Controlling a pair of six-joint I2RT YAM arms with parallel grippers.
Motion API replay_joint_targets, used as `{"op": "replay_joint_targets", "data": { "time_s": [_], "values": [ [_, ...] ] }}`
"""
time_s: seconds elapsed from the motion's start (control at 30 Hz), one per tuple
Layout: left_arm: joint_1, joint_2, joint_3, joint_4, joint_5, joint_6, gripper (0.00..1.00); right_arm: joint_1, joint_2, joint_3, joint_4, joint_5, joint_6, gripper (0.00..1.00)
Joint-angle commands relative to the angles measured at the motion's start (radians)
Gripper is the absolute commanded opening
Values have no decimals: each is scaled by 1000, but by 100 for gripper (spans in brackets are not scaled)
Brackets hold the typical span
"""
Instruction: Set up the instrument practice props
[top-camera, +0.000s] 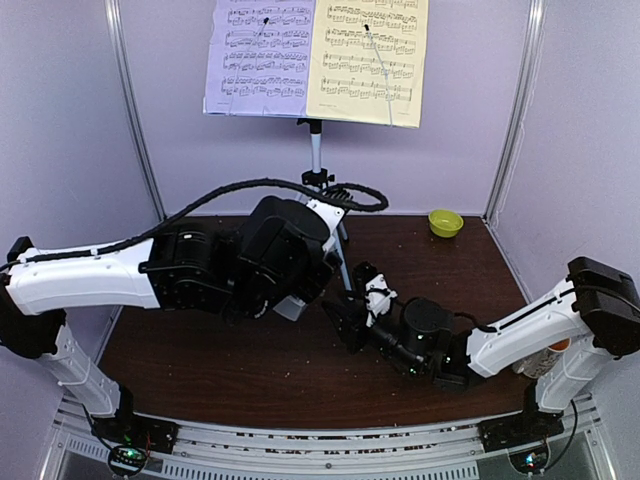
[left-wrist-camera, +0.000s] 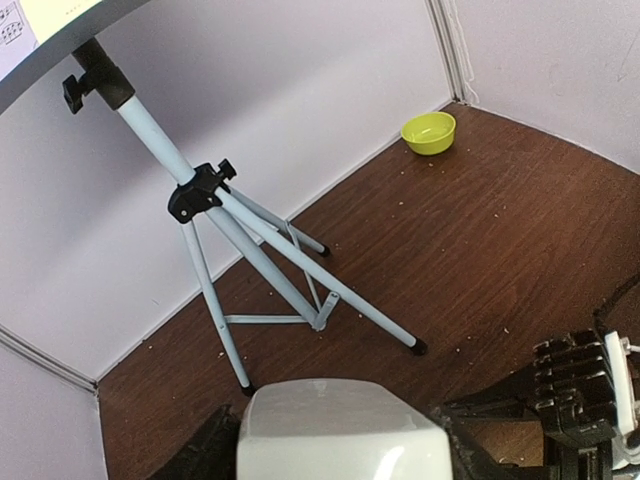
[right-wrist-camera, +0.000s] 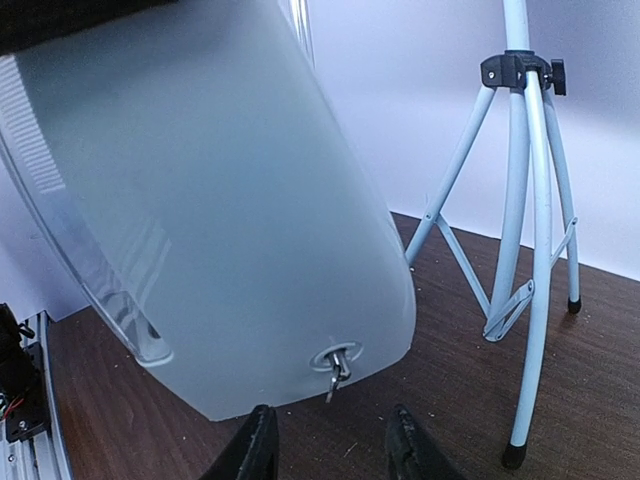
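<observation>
The music stand holds a lilac page (top-camera: 260, 55) and a pale yellow page (top-camera: 368, 60) at the back, on its silver tripod (top-camera: 316, 160) (left-wrist-camera: 250, 260) (right-wrist-camera: 520, 230). My left gripper (top-camera: 288, 300) (left-wrist-camera: 340, 455) is shut on the light grey metronome (top-camera: 291, 309) (left-wrist-camera: 340, 425) and holds it tilted, just above the table in front of the tripod. The metronome (right-wrist-camera: 220, 220) fills the right wrist view, its small metal winding key (right-wrist-camera: 335, 366) facing the camera. My right gripper (top-camera: 350, 322) (right-wrist-camera: 332, 452) stands open just below the key, not touching it.
A small green bowl (top-camera: 445, 222) (left-wrist-camera: 428, 132) sits at the back right corner. A mug (top-camera: 556, 350) is partly hidden behind the right arm at the right edge. Walls close in on three sides. Crumbs dot the brown table (top-camera: 250, 370).
</observation>
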Motion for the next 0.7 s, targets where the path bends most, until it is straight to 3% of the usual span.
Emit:
{"op": "replay_joint_targets", "data": {
  "time_s": [0.0,0.27,0.53,0.67],
  "values": [
    [-7,-45,8,115,-20,24,0,4,10,35,5,-8,-11,37],
    [-17,-52,6,131,-16,37,0,6,26,59,-33,13,-5,27],
    [-34,-80,-23,188,8,80,0,6,19,56,-53,43,-5,23],
    [-41,-84,-27,204,23,98,0,6,8,35,-38,58,-2,14]
  ]
}}
